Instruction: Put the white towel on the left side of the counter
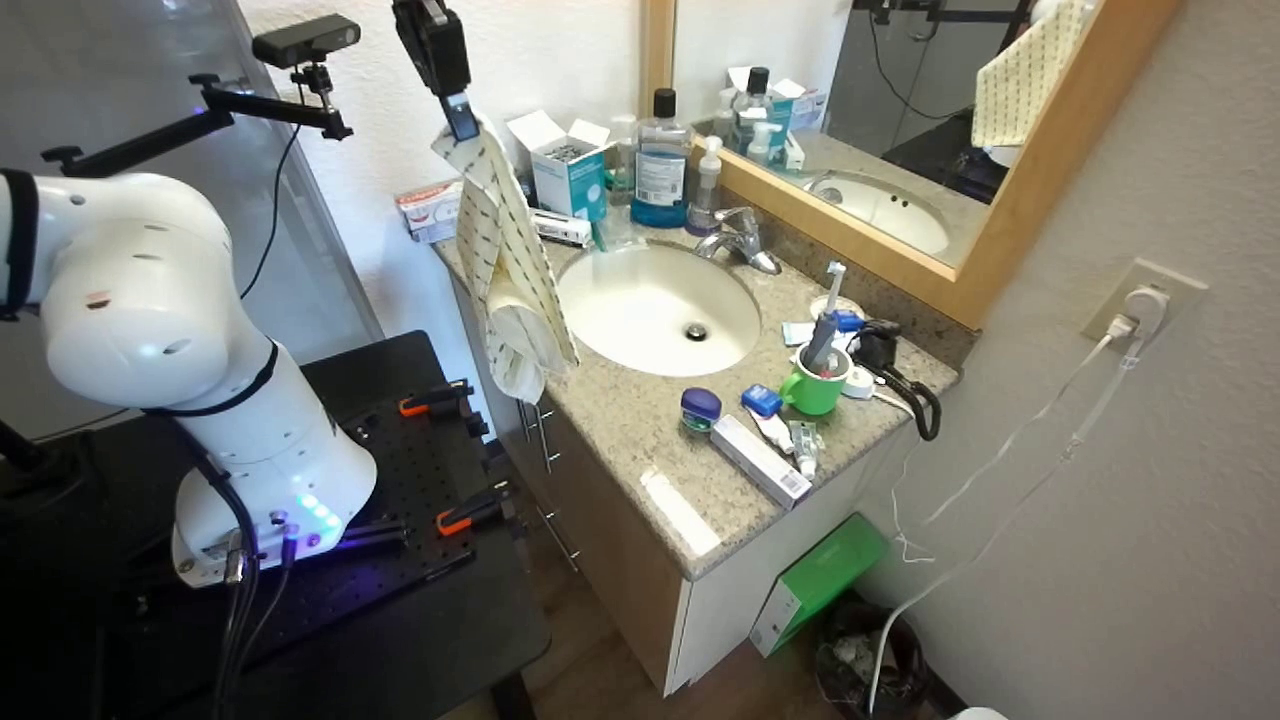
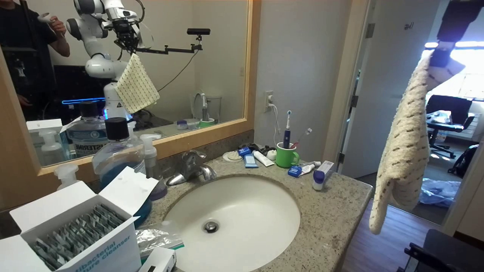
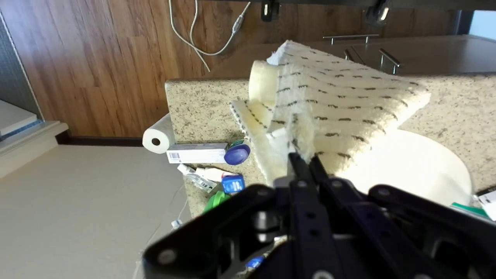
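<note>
The white towel is a limp, cream-white cloth with rows of dark dashes. My gripper is shut on its top corner, and the towel hangs below, folded and partly curled. In an exterior view the towel hangs beyond the counter's edge, below the gripper. In the wrist view the towel spreads out from the closed fingertips, over the speckled counter and part of the sink. The counter also shows in both exterior views. The towel appears raised, its lower end near the counter's front edge.
The oval sink and chrome faucet are in the counter's middle. A mouthwash bottle and open box stand behind. A green cup, purple-lidded jar and long carton stand at one end. A mirror is behind.
</note>
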Available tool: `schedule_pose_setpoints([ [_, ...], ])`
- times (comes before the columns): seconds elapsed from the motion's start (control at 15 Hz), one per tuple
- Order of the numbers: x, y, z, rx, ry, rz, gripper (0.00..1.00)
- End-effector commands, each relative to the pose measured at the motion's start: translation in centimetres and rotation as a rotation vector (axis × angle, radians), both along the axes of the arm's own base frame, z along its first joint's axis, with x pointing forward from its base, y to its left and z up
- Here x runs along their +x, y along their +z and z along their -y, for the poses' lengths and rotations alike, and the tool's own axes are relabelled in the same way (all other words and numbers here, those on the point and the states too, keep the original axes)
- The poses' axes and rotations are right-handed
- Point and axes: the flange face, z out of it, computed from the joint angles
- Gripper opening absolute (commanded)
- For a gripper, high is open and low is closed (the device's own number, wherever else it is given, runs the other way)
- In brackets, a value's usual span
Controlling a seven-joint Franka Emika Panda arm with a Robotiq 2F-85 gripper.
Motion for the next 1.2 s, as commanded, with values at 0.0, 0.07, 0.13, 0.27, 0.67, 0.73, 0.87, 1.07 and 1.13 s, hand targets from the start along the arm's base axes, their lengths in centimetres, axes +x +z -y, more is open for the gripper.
schedule_pose_setpoints([
  [0.0,0.8,-0.5,-1.1,-0.029,-0.114,0.027,0.01],
  [0.07,1.2,-0.8,-1.5,-0.040,-0.137,0.026,0.01],
  [0.13,1.4,-1.4,-2.3,-0.058,-0.137,0.003,0.01],
  [0.27,1.2,-2.8,-4.1,-0.105,-0.127,-0.036,0.01],
  [0.67,-2.1,-4.8,-6.8,-0.160,0.016,-0.161,0.01],
  [0.73,-2.7,-5.0,-7.0,-0.162,0.048,-0.186,0.01],
  [0.87,-3.6,-5.4,-7.2,-0.162,0.095,-0.224,0.01],
  [1.07,-3.3,-5.9,-7.2,-0.118,0.160,-0.297,0.01],
  [1.13,-2.7,-6.2,-7.2,-0.081,0.175,-0.331,0.01],
])
